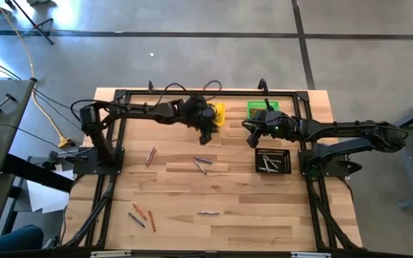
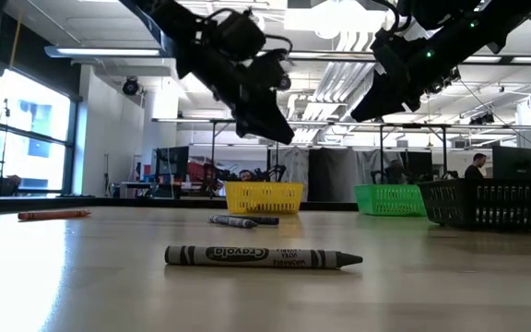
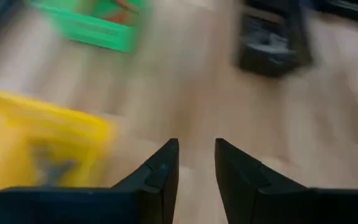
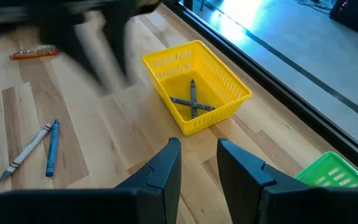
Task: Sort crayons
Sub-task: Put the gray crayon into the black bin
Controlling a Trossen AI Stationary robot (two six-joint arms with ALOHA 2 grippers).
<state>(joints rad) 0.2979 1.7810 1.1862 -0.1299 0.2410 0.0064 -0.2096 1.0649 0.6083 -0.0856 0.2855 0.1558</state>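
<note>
Left gripper (image 1: 206,134) empty, fingers apart (narrowly), beside yellow bin (image 1: 217,113), crayons (image 4: 191,102) inside.

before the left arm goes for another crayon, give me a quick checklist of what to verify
1. Left gripper empty: ok, fingers apart with nothing between them.
2. Left gripper clear of the yellow bin: ok, it hangs above the table beside the bin.
3. Yellow bin contents: ok, two grey crayons lie crossed inside.
4. Loose crayons left to pick: ok, a pair lies mid-table and a grey one lies nearer the front edge, with more to the left.
5. Right gripper out of the way: ok, it hovers empty near the green bin.
6. Which bin takes which colour: cannot tell.
</note>
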